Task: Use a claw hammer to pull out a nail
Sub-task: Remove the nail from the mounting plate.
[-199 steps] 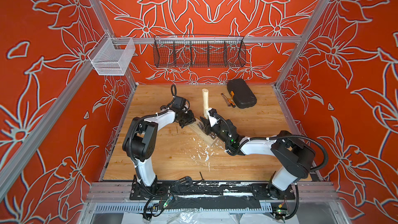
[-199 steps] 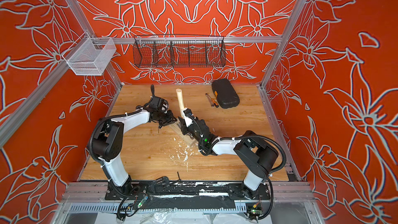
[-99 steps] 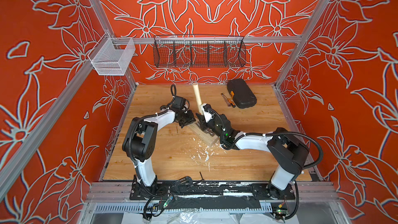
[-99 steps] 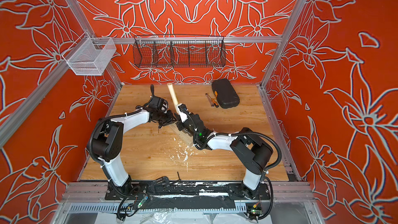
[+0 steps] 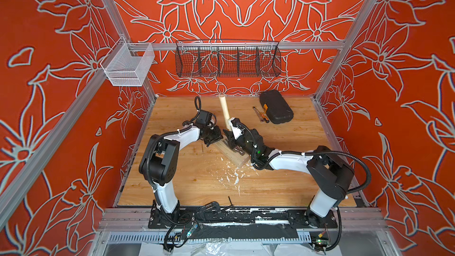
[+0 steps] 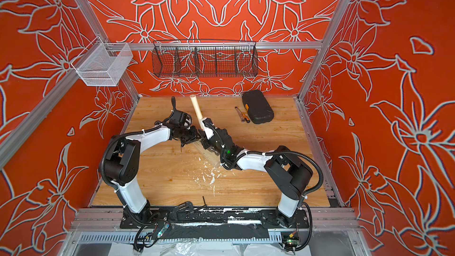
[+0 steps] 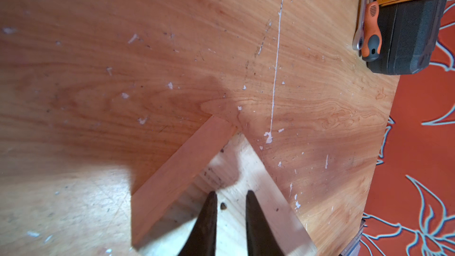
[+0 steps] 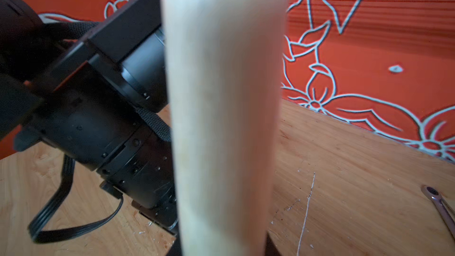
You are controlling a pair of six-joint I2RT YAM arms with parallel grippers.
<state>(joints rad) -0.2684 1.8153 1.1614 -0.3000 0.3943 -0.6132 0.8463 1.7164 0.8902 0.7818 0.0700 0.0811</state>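
Plywood floor [image 5: 295, 181]: right claw [image 5: 229, 137], wrist low, grips hammer [image 5: 224, 112]; left claw [image 7: 231, 195] parted over block [image 7: 246, 168].

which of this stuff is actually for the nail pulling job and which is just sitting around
For the job:
- claw hammer, handle held in the right gripper
- wooden block, left gripper on it

Lying about:
- black case
- orange-handled screwdriver and wrench beside it
- black wire basket and white mesh basket on the walls
- white chips
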